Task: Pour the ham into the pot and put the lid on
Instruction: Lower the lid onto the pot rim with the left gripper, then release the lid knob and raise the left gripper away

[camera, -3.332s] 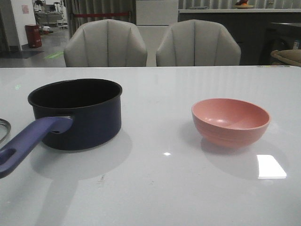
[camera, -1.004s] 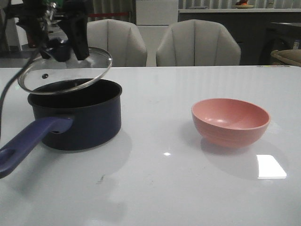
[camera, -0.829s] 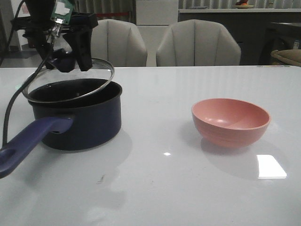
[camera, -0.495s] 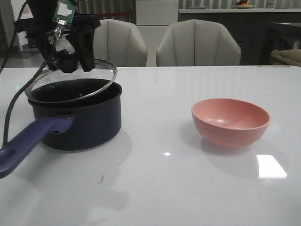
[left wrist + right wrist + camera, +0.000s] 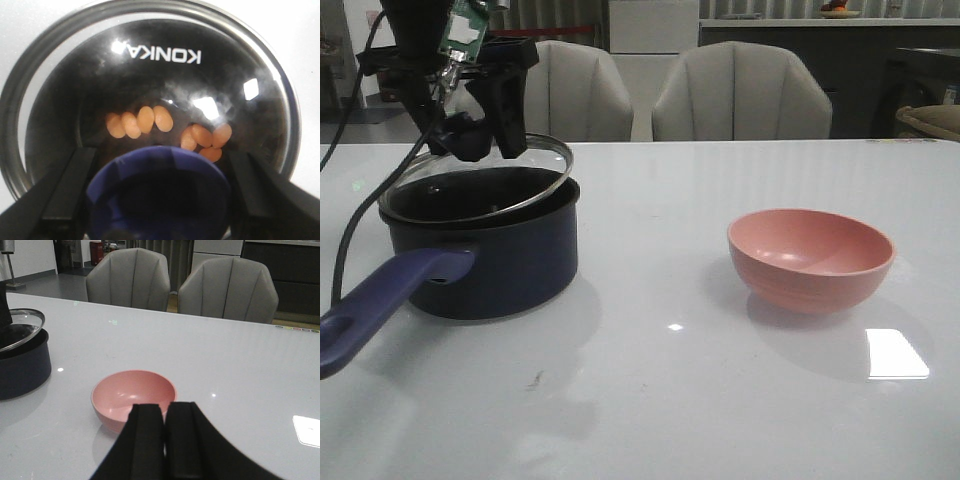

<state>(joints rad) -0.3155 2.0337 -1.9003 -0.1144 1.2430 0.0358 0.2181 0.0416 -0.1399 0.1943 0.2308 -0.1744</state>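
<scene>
Left jaws clamp lid (image 5: 475, 180) knob | lid tilted over pot (image 5: 485, 255) | right jaws closed, empty

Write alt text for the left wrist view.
The left gripper grips the blue knob of a glass lid, seen from above. Through the glass, orange-pink ham pieces lie in the dark pot.
</scene>
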